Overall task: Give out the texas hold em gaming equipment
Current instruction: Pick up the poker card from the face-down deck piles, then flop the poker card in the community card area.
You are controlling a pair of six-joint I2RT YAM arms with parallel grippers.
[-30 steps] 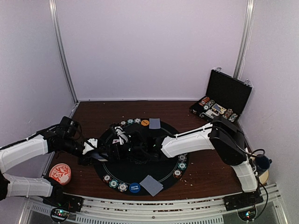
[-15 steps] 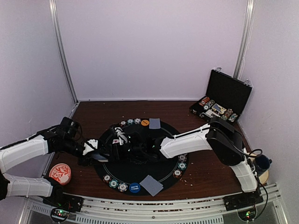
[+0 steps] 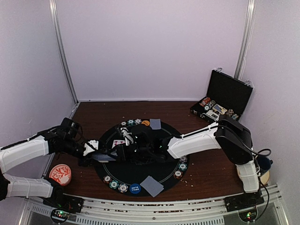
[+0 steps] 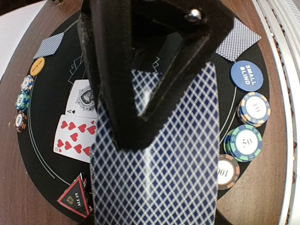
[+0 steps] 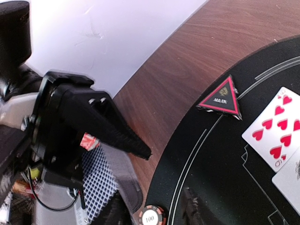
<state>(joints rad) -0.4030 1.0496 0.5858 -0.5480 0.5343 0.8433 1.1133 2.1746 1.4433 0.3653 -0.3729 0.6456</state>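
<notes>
Over the black mat's (image 3: 161,169) left edge, the left gripper (image 4: 137,133) is clamped on a blue-backed card deck (image 4: 178,178); the right gripper (image 5: 154,208), jaws apart, hovers near the nine of hearts (image 5: 274,131).

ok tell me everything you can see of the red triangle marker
The red triangle marker is a flat black triangle with a red border, a small gold emblem and white "ALL IN" lettering; it looks like hard plastic. It lies face up at the outer edge of the round black mat, beside the white ring line. A face-up hearts card lies close by but apart. Nothing grips it.
</notes>
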